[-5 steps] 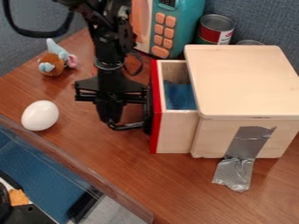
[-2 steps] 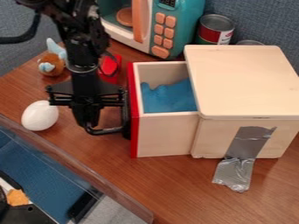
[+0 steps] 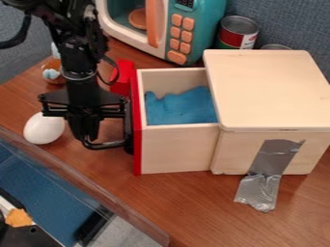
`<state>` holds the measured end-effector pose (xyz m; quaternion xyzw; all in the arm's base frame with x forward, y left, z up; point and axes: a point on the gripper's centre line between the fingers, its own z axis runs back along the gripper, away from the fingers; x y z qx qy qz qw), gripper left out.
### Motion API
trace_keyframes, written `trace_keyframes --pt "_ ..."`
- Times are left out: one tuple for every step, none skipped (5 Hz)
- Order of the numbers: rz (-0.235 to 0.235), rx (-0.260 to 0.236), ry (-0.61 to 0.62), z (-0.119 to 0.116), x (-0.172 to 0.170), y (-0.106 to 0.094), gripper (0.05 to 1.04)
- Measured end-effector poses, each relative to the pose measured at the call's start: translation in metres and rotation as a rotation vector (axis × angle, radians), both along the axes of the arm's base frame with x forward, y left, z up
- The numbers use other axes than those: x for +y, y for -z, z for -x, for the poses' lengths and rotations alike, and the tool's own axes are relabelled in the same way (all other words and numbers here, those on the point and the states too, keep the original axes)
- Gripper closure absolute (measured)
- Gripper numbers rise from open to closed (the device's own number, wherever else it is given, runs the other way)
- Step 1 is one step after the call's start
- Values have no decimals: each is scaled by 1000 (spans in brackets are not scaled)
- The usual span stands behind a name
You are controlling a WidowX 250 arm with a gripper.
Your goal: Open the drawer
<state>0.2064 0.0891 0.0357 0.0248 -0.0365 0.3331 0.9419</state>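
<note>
The black gripper [image 3: 93, 137] hangs just left of the drawer, beside its red front panel [image 3: 136, 125], around the black handle on the panel's outer face. How its fingers stand against the handle is hard to make out. The drawer [image 3: 175, 149] stands pulled out to the left of the pale wooden box [image 3: 270, 89], with a crumpled blue cloth [image 3: 180, 107] lying inside.
A white egg [image 3: 44, 129] lies close to the gripper's left. Behind are a teal toy microwave [image 3: 201, 29], a can [image 3: 237, 33], a plush toy [image 3: 53, 72] and a red object [image 3: 122, 77]. Grey tape [image 3: 274, 157] holds the box to the table.
The gripper has moved left, and the drawer has slid farther out of the box with it. More of the blue cloth shows inside. The box has stayed in place.
</note>
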Motion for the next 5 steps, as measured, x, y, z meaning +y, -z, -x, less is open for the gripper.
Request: trace_keyframes --pt "-10 12 29 -2 3 -2 684" --pt "-8 22 58 -1 3 -3 369" --pt "-28 -26 109 -8 -3 -31 107" --pt "-70 -99 205 1 -10 -83 79" --pt "-57 -100 245 27 -10 -131 84"
